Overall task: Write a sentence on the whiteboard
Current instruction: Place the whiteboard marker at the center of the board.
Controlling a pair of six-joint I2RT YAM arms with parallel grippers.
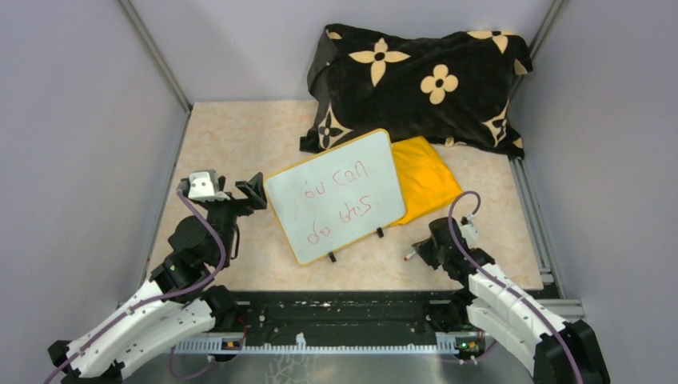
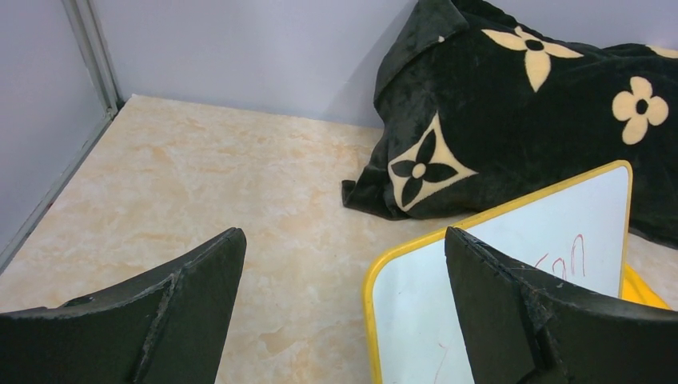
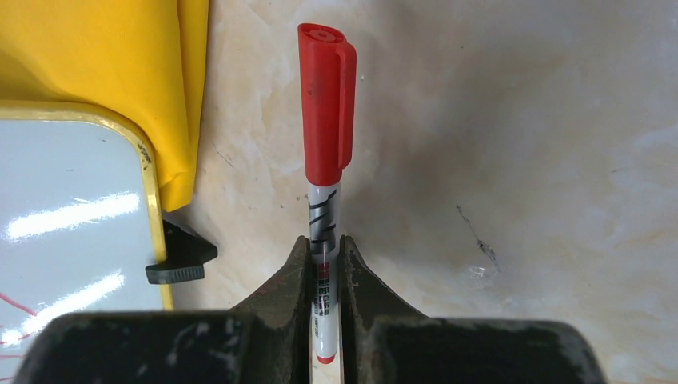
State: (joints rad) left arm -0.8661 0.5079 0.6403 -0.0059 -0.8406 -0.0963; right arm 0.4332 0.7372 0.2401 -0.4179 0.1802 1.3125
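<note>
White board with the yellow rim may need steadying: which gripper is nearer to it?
Left. The left gripper hangs open at the left edge of the flat white yellow-rimmed whiteboard; the right gripper, shut on a red-capped marker, sits apart off its near right corner.

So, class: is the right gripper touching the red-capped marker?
Touching. The right wrist view shows the right gripper closed on the marker, both fingers against its barrel.

Plain grey-lavender walls (image 1: 72, 120) enclose three sides. Aluminium posts (image 1: 156, 52) mark the far corners. The tabletop (image 1: 232, 144) is beige marble-patterned.
</note>
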